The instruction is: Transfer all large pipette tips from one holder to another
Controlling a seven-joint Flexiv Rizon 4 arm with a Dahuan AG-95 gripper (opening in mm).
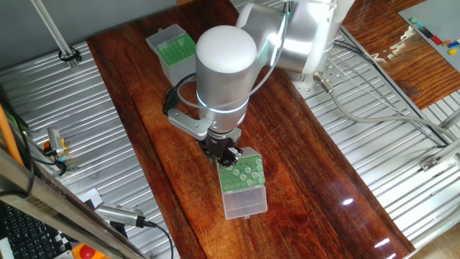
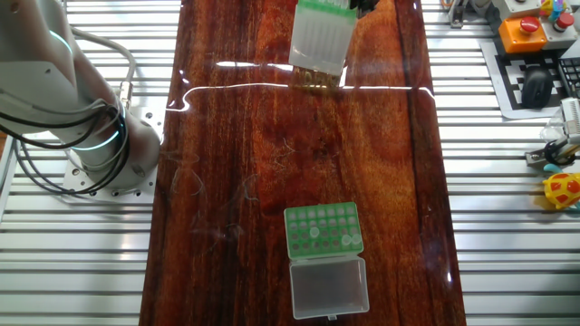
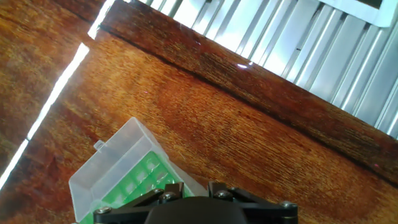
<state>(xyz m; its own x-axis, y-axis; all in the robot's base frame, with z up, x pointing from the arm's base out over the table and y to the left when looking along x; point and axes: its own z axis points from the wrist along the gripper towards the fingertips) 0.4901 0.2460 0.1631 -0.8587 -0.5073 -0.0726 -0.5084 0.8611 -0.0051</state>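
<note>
A translucent box (image 1: 243,188) stands near the table's front, and pale pipette tips (image 1: 245,172) show as round ends in its green top. My gripper (image 1: 227,153) hangs just over the box's far edge. In the hand view the same box (image 3: 118,177) lies at the lower left, its green top running under my gripper (image 3: 194,186). The fingers (image 3: 175,188) stand apart with nothing visible between them. The other green-topped box (image 1: 177,50) with its clear lid swung open sits far back. In the other fixed view that box (image 2: 323,229) holds a few tips (image 2: 314,233), and the first box (image 2: 319,36) is at the top.
The arm's base (image 2: 95,136) and its cables (image 1: 374,108) sit on the ribbed metal bench beside the wooden table. A keyboard (image 1: 29,230) and tools lie at the bench's lower left. A red button box (image 2: 526,32) and small toys (image 2: 564,188) are past the table's other side.
</note>
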